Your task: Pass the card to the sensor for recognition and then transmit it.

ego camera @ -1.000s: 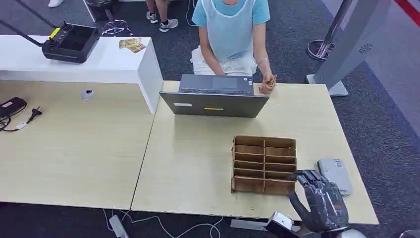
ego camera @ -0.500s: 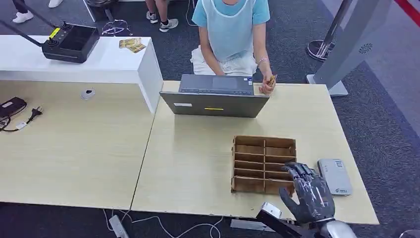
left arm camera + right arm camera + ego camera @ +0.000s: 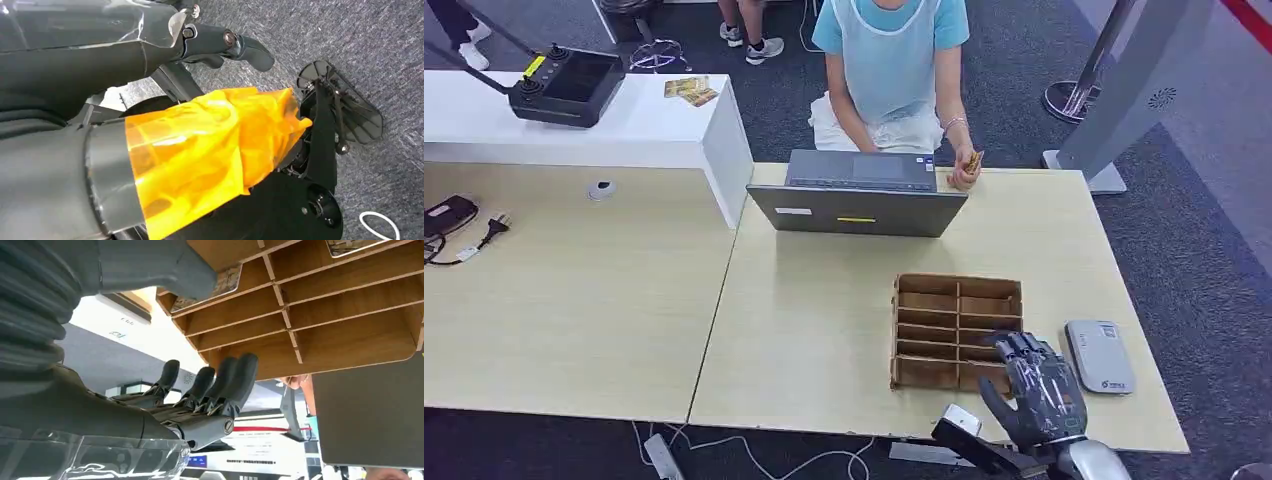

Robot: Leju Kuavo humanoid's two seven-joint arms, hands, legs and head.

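While a card [image 3: 227, 277] lies flat in one slot of the cardboard organizer [image 3: 957, 330], with another card [image 3: 350, 246] in a neighbouring slot, the right hand [image 3: 1034, 388] hovers over the near right corner of that organizer, fingers [image 3: 235, 377] spread and holding nothing. Just beside the organizer, on its right, sits the grey card reader [image 3: 1099, 355], not touching it. Across the table [image 3: 824, 330], a person [image 3: 892, 60] sits behind a laptop [image 3: 856, 205]. I cannot tell how the left hand is set.

The main risk, as I judge it, is the thin card lying flat against the slot floor: thick fingers may slide over it, or catch a divider and drag the light organizer toward the reader. A poor pinch could also drop the card before it reaches the reader.
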